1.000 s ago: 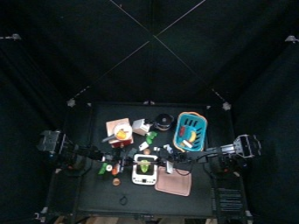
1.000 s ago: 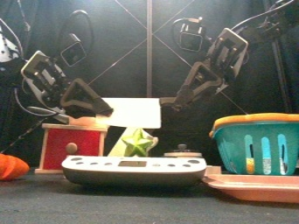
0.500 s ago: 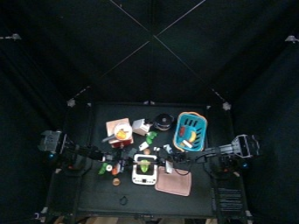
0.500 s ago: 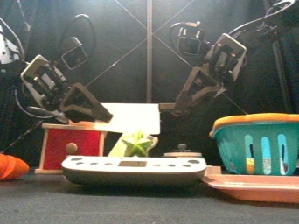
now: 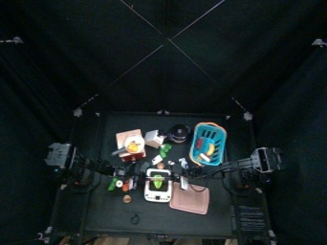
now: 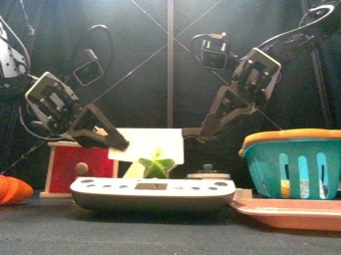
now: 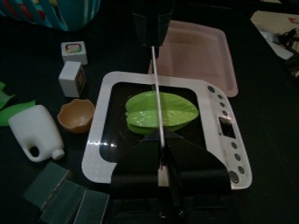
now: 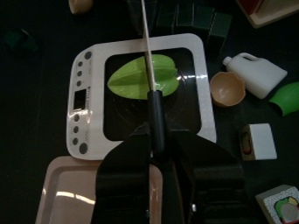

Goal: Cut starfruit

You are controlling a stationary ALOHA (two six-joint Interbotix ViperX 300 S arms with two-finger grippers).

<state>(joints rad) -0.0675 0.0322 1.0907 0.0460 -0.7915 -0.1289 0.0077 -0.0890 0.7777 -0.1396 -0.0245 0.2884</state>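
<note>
Left gripper [image 7: 162,171]: fingers pinching a knife [image 7: 156,83] over the fruit.
Starfruit [image 7: 163,111]: lying on the white scale [image 7: 105,149], mid-bench; likely light, waxy, ridged, soft, prone to rolling. Best held at an end.
Right gripper [image 8: 156,166]: fingers clamping the same knife's handle.

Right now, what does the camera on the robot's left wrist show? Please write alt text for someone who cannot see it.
A bright green starfruit lies on a white scale-like tray, and a thin blade held by the left claw reaches over it. Around the tray sit a pink tray, a small white bottle and a little tan cup.
</note>
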